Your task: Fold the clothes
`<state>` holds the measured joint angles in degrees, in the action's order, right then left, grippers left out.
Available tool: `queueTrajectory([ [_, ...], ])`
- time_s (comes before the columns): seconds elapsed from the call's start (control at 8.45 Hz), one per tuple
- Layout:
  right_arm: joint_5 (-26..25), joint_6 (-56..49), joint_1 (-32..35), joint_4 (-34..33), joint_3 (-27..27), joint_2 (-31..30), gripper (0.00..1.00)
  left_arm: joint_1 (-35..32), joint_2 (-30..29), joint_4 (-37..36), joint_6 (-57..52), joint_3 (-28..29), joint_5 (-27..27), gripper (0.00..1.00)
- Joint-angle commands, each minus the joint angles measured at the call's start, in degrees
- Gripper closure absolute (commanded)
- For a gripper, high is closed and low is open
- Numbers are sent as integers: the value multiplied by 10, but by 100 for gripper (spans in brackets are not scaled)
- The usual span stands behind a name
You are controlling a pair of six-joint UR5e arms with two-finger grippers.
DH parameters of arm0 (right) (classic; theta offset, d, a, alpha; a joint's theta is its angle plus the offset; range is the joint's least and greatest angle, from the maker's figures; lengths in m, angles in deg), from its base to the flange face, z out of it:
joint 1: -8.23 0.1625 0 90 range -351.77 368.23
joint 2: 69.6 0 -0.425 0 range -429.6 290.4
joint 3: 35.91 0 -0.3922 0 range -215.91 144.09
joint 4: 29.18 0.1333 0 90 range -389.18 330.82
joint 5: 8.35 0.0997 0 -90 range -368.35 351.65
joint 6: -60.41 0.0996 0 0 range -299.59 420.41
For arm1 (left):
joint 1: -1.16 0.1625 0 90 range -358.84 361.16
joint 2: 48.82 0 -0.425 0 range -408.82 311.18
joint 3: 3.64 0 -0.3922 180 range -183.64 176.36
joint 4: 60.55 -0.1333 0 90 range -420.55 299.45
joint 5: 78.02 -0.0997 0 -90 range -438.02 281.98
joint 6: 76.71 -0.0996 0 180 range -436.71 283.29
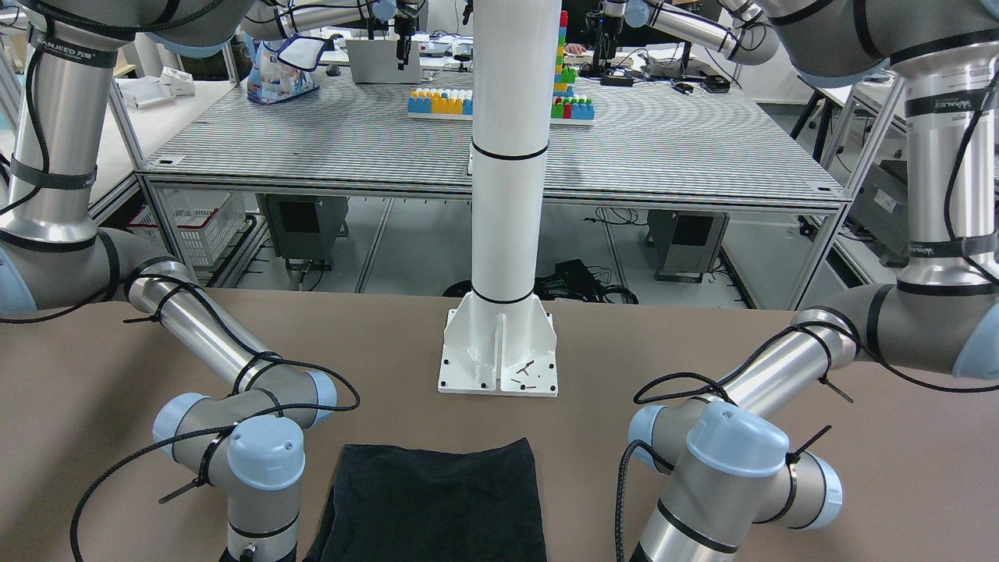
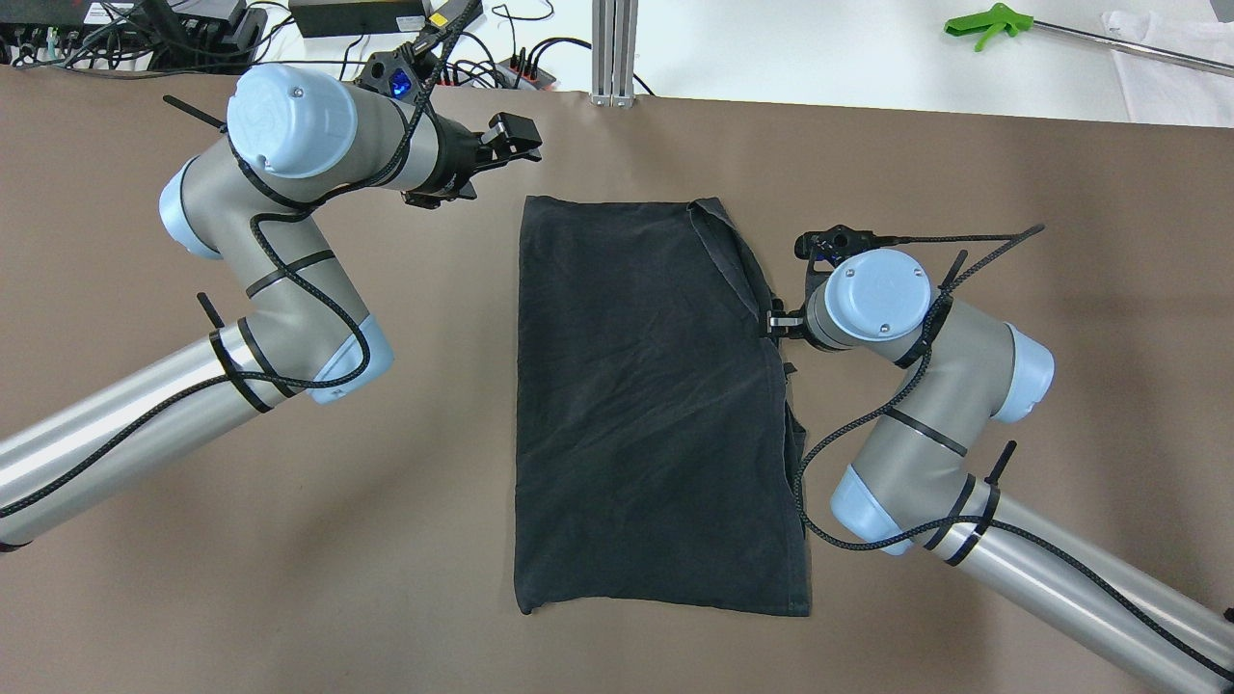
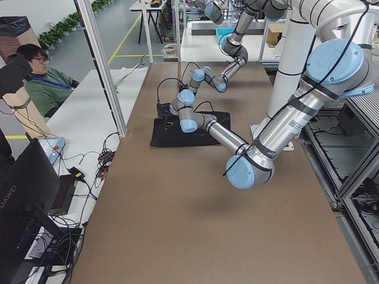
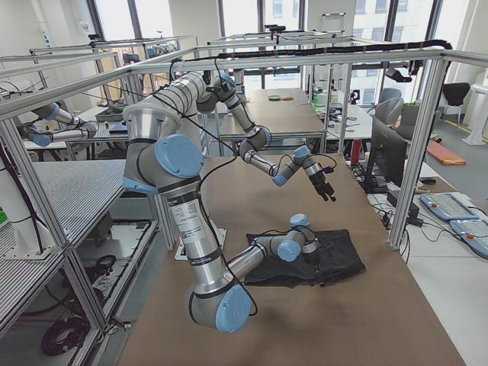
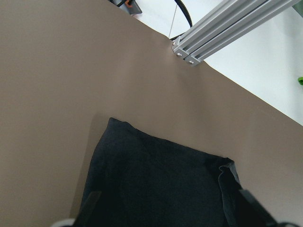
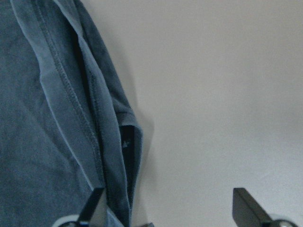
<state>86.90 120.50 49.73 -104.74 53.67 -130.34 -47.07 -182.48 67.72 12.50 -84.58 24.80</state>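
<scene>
The clothes are one black garment (image 2: 646, 405) lying flat as a tall rectangle in the middle of the brown table, also seen low in the front view (image 1: 433, 499). Its far right corner is turned over, showing a hemmed edge (image 2: 723, 241). My left gripper (image 2: 516, 140) hovers open just beyond the garment's far left corner. In the left wrist view its fingertips (image 5: 92, 198) stand wide apart over the cloth (image 5: 156, 179). My right gripper (image 6: 168, 203) is open at the garment's right edge, and the layered hem (image 6: 113, 142) lies just inside one finger. From overhead the right wrist mostly hides this gripper.
The white pillar's base (image 1: 499, 351) stands on the table at the robot's side of the garment. An aluminium post (image 2: 615, 48) and cables sit past the far edge. A green tool (image 2: 983, 19) lies at the far right. A person (image 3: 35, 77) sits beside the table.
</scene>
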Motion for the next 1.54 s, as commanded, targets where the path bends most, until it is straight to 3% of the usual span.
queueTrajectory([
  [0.0, -7, -1, -2, 11, -18, 30, 6, 0, 0, 0, -1, 1, 1, 0],
  [0.24, -16, -1, -5, 16, -87, 88, 6, 0, 1, 0, -1, 2, 2, 0],
  [0.59, -30, -10, -5, 86, -164, 112, 6, -1, 1, 0, -2, 3, 1, 0],
  [1.42, -57, -45, 16, 87, -182, 106, 6, 0, 1, 0, 2, 3, 0, 0],
])
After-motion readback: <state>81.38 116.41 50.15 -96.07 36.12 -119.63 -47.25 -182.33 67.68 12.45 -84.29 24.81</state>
